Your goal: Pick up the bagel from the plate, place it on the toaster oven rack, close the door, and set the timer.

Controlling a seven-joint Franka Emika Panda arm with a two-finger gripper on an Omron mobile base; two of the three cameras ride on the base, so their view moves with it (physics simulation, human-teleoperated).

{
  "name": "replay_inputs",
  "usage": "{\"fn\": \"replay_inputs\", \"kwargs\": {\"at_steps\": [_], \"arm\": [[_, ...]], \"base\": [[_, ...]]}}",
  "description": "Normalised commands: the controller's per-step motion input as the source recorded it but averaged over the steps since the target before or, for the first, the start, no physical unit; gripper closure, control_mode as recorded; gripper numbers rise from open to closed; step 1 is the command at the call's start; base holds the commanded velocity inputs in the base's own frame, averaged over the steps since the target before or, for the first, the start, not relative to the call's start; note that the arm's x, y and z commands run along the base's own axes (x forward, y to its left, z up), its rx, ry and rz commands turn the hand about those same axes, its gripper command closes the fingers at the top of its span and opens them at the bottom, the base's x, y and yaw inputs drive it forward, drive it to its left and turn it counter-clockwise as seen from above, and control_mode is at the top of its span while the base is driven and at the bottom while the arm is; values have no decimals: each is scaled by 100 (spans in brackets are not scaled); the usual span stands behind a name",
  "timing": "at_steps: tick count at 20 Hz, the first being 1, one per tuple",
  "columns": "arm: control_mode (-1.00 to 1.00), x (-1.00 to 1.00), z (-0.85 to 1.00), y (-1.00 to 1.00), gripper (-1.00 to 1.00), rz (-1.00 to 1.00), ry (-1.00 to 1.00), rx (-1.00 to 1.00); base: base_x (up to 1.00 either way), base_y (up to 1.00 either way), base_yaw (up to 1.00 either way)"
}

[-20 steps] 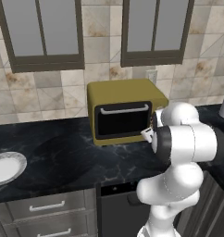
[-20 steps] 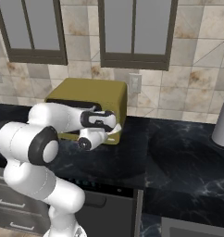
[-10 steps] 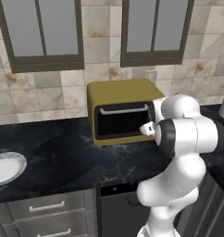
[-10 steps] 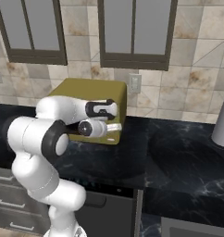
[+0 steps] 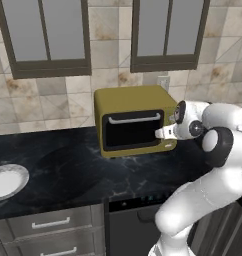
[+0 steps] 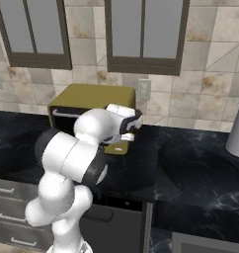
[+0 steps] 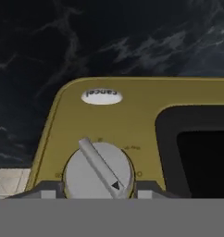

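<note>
With the door [image 5: 132, 130] of the toaster oven [image 5: 134, 119] closed and the plate [image 5: 7, 181] bare, the hand [image 7: 99, 193], its fingers [image 7: 49, 193] flanking the timer knob [image 7: 99, 170], has only the timer left to set.

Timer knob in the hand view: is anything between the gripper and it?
Nothing visible. The fingertips sit either side of the round pale knob on the toaster oven, with no object between. The door is shut, so only the timer step is left.
</note>
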Motion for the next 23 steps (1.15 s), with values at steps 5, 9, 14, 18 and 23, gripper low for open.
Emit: {"fn": "replay_inputs", "kwargs": {"at_steps": [5, 9, 14, 18, 23], "arm": [[-100, -31, 0, -76, 100, -29, 34, 98], [-100, -17, 5, -25, 100, -32, 35, 63], [-100, -24, 49, 18, -100, -31, 34, 16], [-100, -85, 72, 13, -100, -30, 21, 0], [-100, -100, 82, 10, -100, -28, 13, -2]], "base": [[0, 0, 0], [0, 0, 0], [0, 0, 0], [0, 0, 0], [0, 0, 0]]}}
